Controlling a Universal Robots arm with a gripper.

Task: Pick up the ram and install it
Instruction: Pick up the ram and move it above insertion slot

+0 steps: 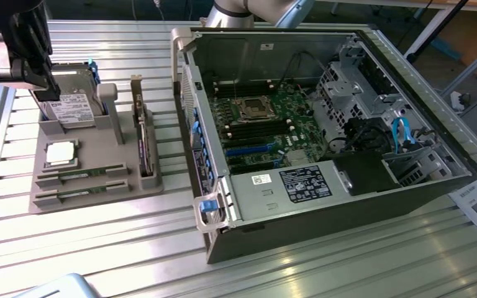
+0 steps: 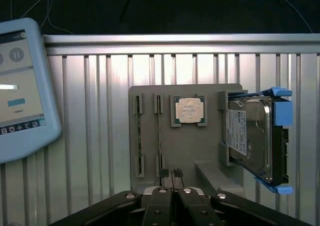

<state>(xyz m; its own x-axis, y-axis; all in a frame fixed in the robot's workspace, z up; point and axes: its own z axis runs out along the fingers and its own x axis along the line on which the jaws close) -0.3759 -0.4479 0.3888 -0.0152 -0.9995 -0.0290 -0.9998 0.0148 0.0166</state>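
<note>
Two ram sticks (image 1: 81,174) (image 1: 79,193) stand on edge in the slots of a grey holder (image 1: 97,202) on the exterior view's left. In the wrist view the same sticks (image 2: 138,136) (image 2: 159,133) appear as thin lines in the holder (image 2: 200,146). My gripper (image 1: 49,93) hangs above the holder's far end, near the hard drive, and is apart from the sticks. Its fingertips (image 2: 172,175) are pressed together, shut with nothing between them.
The holder also carries a hard drive (image 1: 77,102) (image 2: 255,141), a square silver processor (image 1: 61,153) (image 2: 189,110) and an upright expansion card (image 1: 144,146). An open computer case (image 1: 404,186) with its motherboard (image 1: 263,127) lies on the exterior view's right. A blue-framed tablet (image 2: 20,86) lies beside the holder.
</note>
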